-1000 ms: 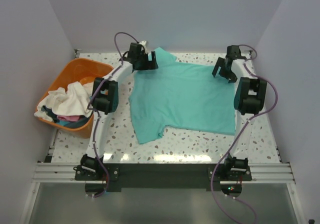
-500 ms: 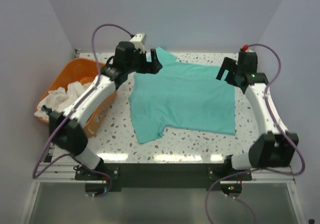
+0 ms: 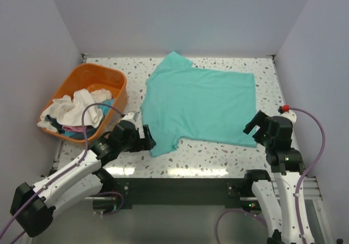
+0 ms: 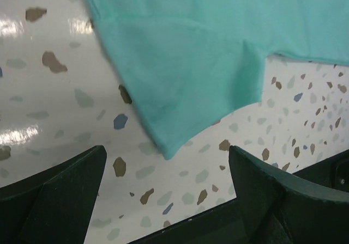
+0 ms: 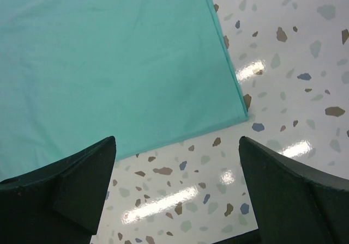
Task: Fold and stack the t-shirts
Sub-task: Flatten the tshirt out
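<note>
A teal t-shirt [image 3: 202,105] lies spread flat on the speckled table, collar to the left, hem to the right. My left gripper [image 3: 146,138] is open and empty just left of the shirt's near sleeve; that sleeve corner [image 4: 180,119] shows in the left wrist view between the fingers. My right gripper [image 3: 252,126] is open and empty at the shirt's near right hem corner, which shows in the right wrist view [image 5: 218,99]. Neither gripper touches the cloth.
An orange basket [image 3: 114,80] at the left holds several crumpled shirts, white on top [image 3: 76,105]. Walls close the table at the back and sides. The black rail [image 3: 180,187] runs along the near edge.
Both arms have pulled back from the shirt's far corners to the near side of the table. The shirt now lies flat, with its far edge let go.
</note>
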`<action>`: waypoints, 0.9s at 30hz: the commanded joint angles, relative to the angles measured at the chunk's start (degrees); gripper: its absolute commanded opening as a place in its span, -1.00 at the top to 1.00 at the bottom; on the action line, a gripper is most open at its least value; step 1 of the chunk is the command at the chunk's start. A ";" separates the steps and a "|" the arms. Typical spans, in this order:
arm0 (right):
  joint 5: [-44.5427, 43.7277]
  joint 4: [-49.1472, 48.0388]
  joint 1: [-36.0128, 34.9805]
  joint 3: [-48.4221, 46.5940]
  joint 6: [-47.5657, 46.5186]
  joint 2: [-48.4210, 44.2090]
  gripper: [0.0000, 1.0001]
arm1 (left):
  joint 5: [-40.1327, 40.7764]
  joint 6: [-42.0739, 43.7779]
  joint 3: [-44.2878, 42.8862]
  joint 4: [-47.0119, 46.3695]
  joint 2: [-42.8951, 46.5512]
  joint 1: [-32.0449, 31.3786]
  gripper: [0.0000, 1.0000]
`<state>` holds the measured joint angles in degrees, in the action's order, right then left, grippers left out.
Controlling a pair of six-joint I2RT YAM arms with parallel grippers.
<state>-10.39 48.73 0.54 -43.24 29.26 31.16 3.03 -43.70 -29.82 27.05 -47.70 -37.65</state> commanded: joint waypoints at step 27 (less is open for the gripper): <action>-10.42 5.92 0.17 1.41 11.34 8.04 -0.97 | 3.56 -12.90 6.36 -14.04 -16.81 -8.32 1.00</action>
<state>-17.12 52.21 0.54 -41.36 37.45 38.39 3.20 -55.53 -22.57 14.00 -63.55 -45.56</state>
